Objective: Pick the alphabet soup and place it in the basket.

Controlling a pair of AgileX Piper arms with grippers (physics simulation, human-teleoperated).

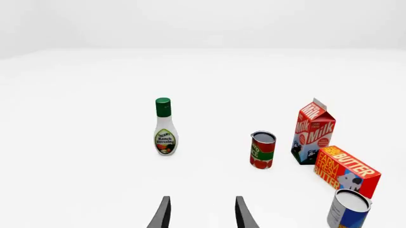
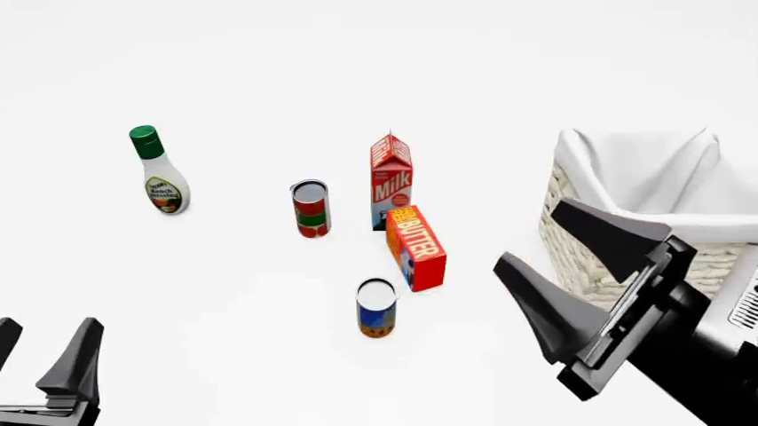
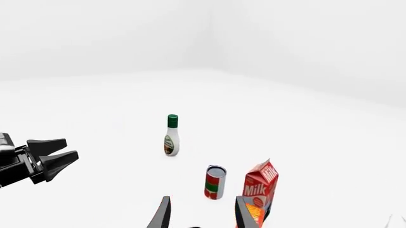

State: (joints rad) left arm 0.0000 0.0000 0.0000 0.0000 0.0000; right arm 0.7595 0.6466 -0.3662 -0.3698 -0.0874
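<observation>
1. The alphabet soup (image 2: 376, 308) is standing upright on the worktop (image 2: 237, 293), ungripped, at about 6 o'clock from the butter box (image 2: 417, 248) and just beside that box's near end. In the left wrist view the same can (image 1: 348, 208) is showing close to the butter box (image 1: 345, 171), apart from it.

2. The basket (image 2: 592, 257) is sitting at 3 o'clock from the can, well apart from it, its white lining showing; no can is visible inside, though the right arm is hiding part of it.

3. The right pincer (image 2: 580, 266) is hovering above the worktop between can and basket, jaws spread wide, holding nothing.

4. The left pincer (image 2: 42, 355) is sitting at 8 o'clock from the can, well apart, jaws parted and empty.

5. Other items are standing upright and clear of both pincers: the milk carton (image 2: 391, 180) at 12 o'clock from the butter box, the red-and-green can (image 2: 311, 208) at 9 o'clock from the carton, the ranch dressing bottle (image 2: 158, 172) farther out at 9 o'clock.

6. Progress, as judged: nothing is completed. No grasp is made, no lift, no transfer.

7. Remaining, as judged: bringing a pincer onto the can, closing, lifting, carrying toward 3 o'clock, releasing inside the basket. The butter box standing close by is narrowing the approach on that side.
</observation>
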